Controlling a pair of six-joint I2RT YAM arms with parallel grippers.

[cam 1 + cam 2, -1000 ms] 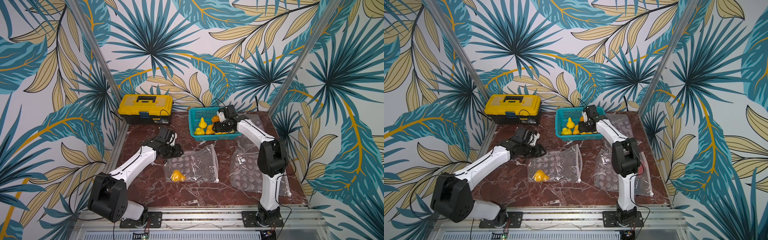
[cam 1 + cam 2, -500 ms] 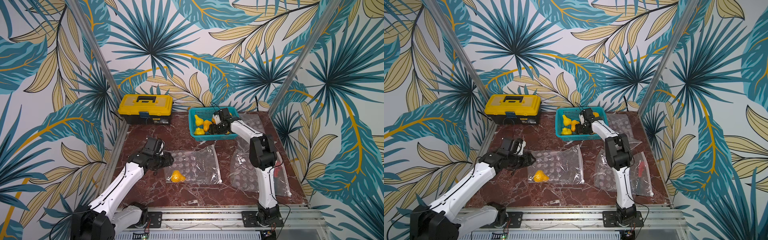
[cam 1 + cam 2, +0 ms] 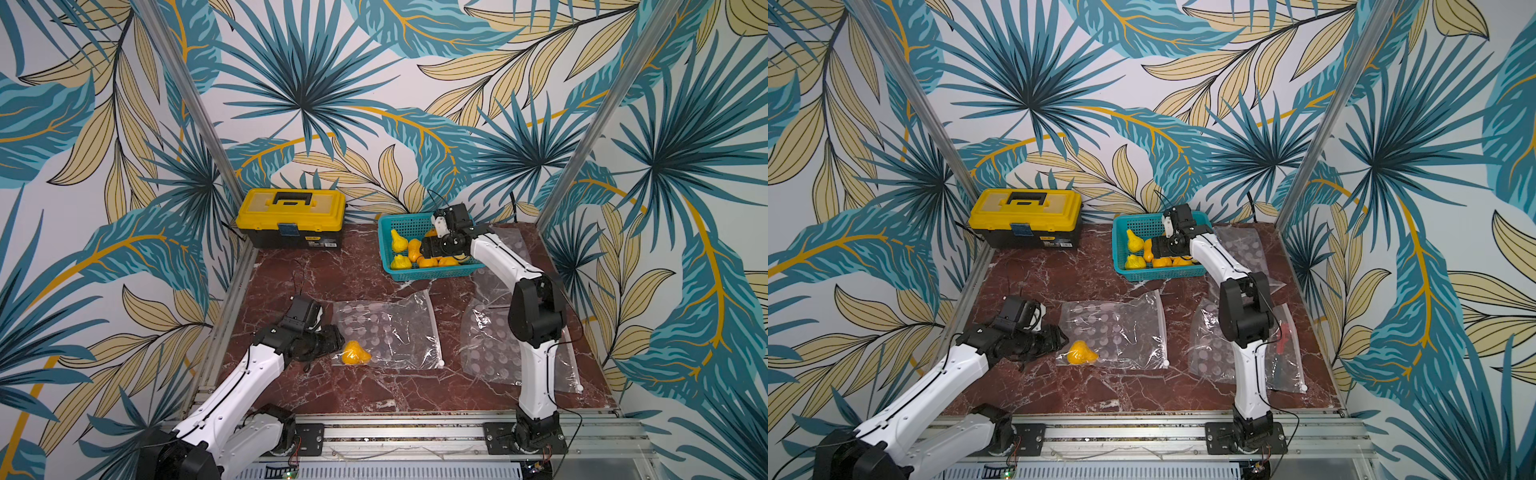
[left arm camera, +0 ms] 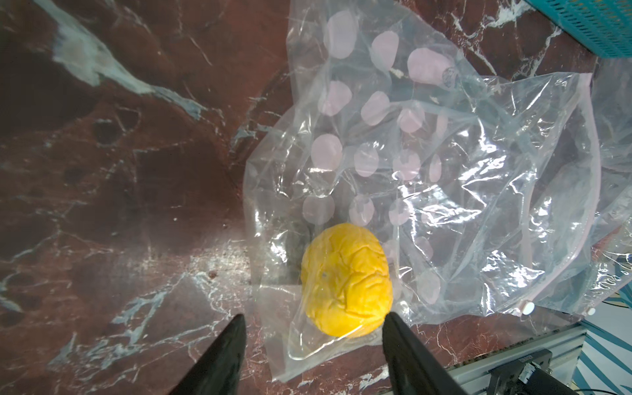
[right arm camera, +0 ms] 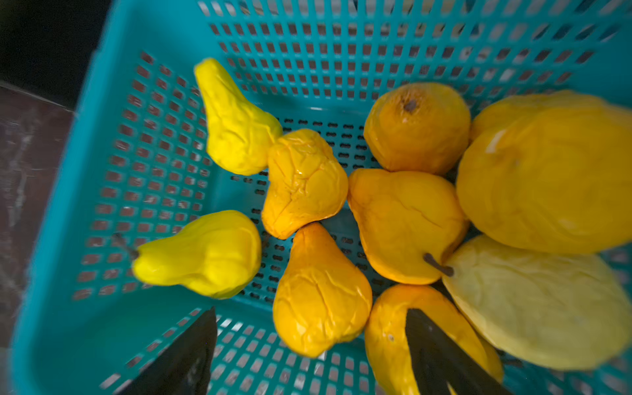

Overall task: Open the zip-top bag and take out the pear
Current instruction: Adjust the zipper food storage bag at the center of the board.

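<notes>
Holds left gripper spread apart, clamping nothing; faces pear just ahead between the fingertips, inside the zip-top bag.

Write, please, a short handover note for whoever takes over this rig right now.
Left gripper: open, low on the table, at the corner of the zip-top bag that holds the pear.
Right gripper: open, empty, over the teal basket of other pears.
Done: nothing visible on this bag; the pear is still inside.
Left: open the zip on the edge away from the left gripper, then take the pear out.
</notes>
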